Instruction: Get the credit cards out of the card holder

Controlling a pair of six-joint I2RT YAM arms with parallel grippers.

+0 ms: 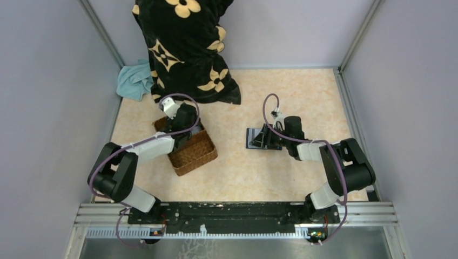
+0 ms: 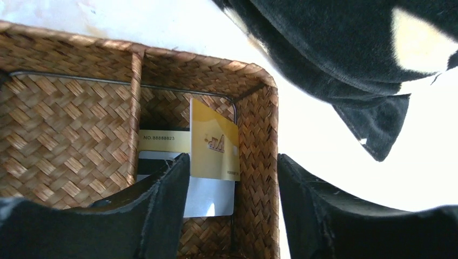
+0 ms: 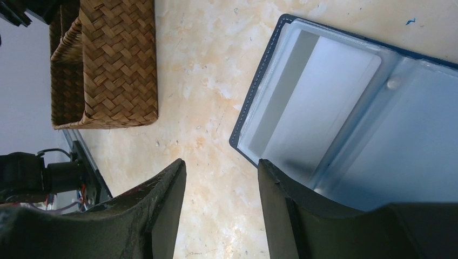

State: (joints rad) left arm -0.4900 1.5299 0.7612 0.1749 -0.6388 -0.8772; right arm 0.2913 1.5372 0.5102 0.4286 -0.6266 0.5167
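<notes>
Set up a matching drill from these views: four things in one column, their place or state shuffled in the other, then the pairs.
1. gold card
2. card holder
3. teal cloth
4. left gripper

A. lying open on the table
B. bunched at the far left corner
C. inside the wicker basket
D. jaws apart, holding nothing

Pairs: 1-C, 2-A, 3-B, 4-D

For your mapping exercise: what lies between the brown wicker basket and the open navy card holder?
Only bare beige marbled tabletop, shown in the right wrist view.
</notes>
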